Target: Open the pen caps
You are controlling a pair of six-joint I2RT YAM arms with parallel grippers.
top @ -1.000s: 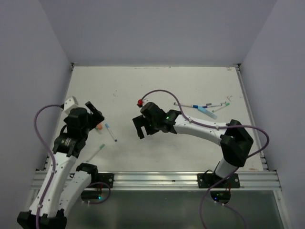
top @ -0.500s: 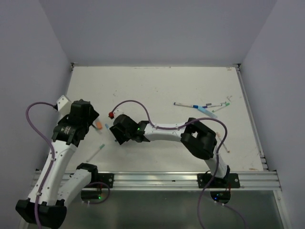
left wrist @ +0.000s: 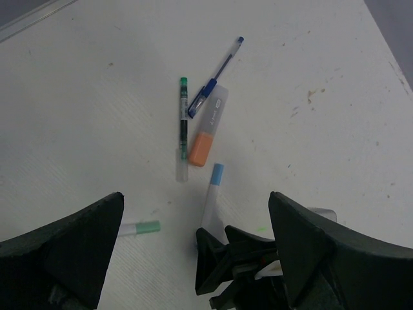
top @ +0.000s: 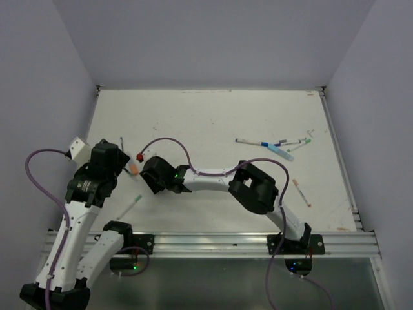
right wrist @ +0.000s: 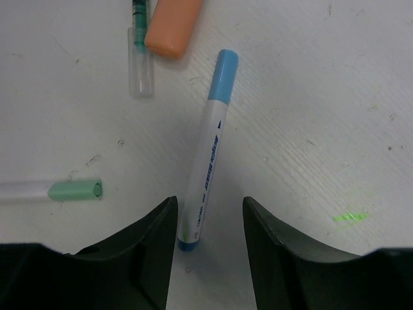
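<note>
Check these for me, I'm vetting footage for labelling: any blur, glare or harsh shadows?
Top external: even light, no glare, pens tiny. Left wrist: pens sharp, own fingers dark and soft-edged. Right wrist: blue-capped marker crisp, print visible; green glint on the table.

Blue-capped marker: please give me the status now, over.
Left gripper open, hovering. Right gripper open, straddling blue-capped marker at rear end. Blue cap on. Orange highlighter close beyond cap, not touching.

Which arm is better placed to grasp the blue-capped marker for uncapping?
Right. The right gripper is down at the table, jaws open either side of the blue-capped marker at its rear end, not touching it. The left gripper hangs higher, wide open, holding nothing.
</note>
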